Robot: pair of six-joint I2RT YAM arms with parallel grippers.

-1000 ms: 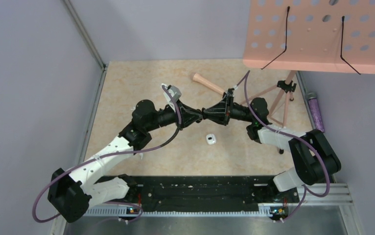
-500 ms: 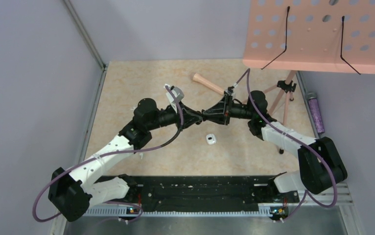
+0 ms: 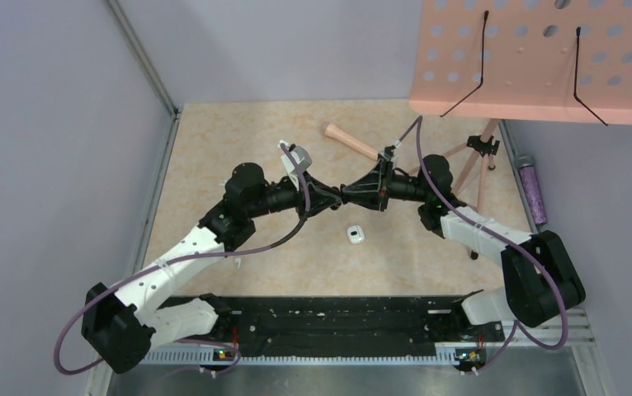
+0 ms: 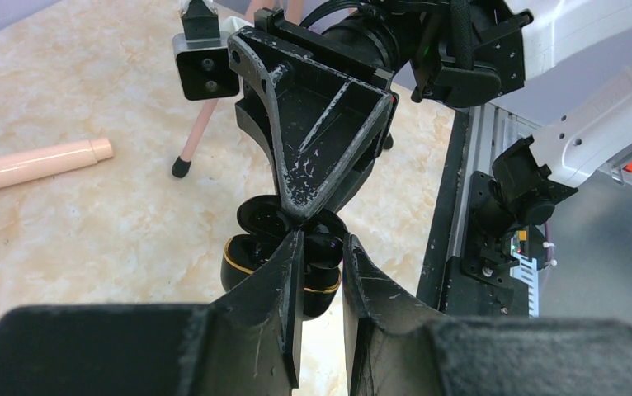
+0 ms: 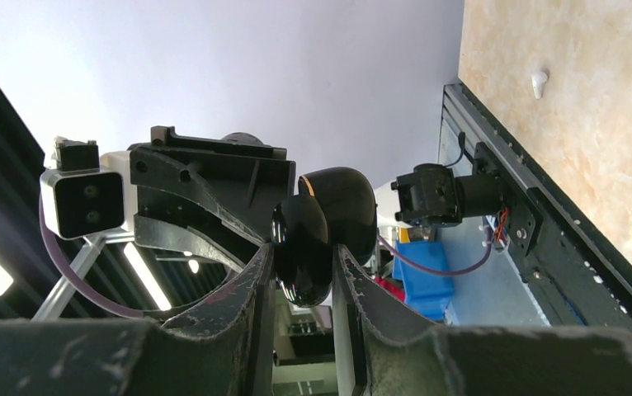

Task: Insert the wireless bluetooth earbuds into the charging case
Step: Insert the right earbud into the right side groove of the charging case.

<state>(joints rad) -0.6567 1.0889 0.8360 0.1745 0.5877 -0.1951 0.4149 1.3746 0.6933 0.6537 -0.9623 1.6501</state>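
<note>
A glossy black charging case with a gold rim [image 4: 242, 262] hangs open in the air above the table's middle. My left gripper [image 4: 321, 241] and right gripper [image 5: 303, 252] meet tip to tip [image 3: 342, 195], and both are shut on the case. The right gripper's fingers pinch its rounded shell [image 5: 300, 247]. One tiny white earbud [image 5: 538, 80] lies on the table near the front rail, also in the top view [image 3: 237, 261]. A small white piece with dark marks [image 3: 356, 234] lies on the table just below the grippers. No earbud shows inside the case.
A pink music stand [image 3: 535, 58] with tripod legs [image 3: 478, 169] stands at the back right. A pink tube [image 3: 350, 139] lies behind the grippers. A purple bottle [image 3: 532, 188] lies along the right wall. The black rail [image 3: 337, 322] runs along the near edge.
The right arm's elbow swung out to the right and its wrist shifted slightly back. Both grippers stayed together on the case.
</note>
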